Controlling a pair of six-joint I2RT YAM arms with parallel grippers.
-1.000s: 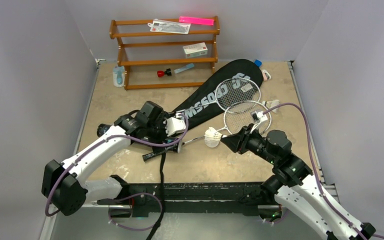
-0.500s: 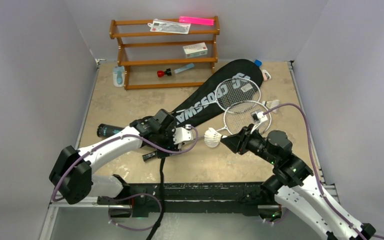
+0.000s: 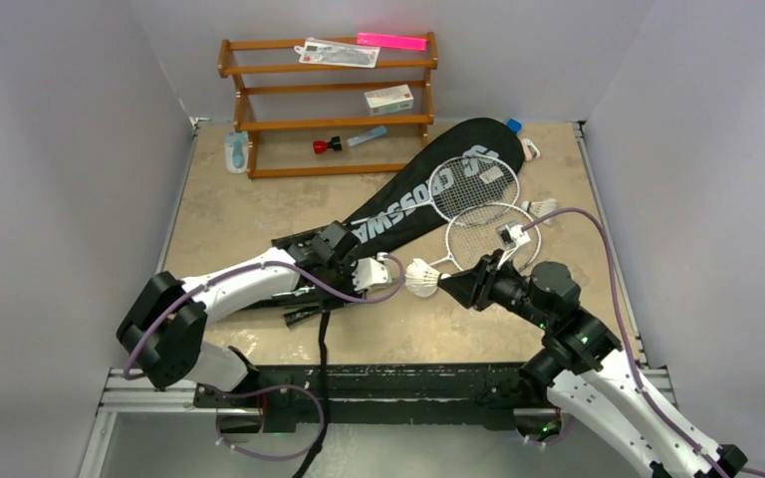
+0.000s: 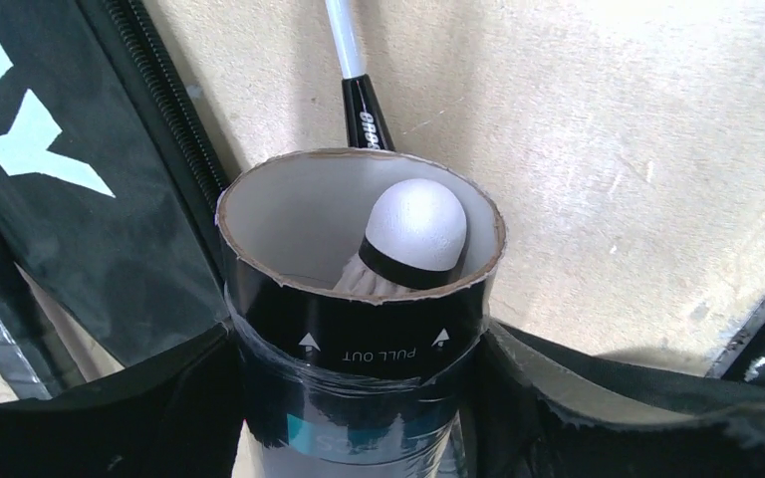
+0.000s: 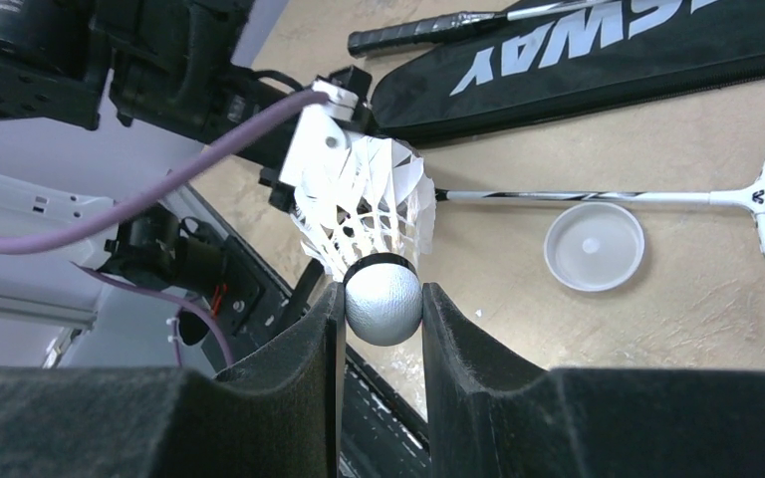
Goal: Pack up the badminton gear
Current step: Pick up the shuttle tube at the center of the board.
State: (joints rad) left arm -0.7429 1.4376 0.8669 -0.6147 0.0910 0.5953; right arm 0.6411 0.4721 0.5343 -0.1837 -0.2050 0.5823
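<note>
Tube [image 4: 359, 344] marked PULL OUT, bag [image 3: 410, 199] seemingly CROSSWAY

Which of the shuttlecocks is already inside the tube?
The shuttlecock with its white cork showing in the open tube. The right gripper pinches another by its cork; a third lies beside the racket heads.

Shuttlecock [image 4: 413, 234] inside tube [image 4: 359, 339], second shuttlecock [image 5: 369, 214] just right of it, rackets [image 3: 478, 189] behind, overlapping bag [image 3: 388, 214].
</note>
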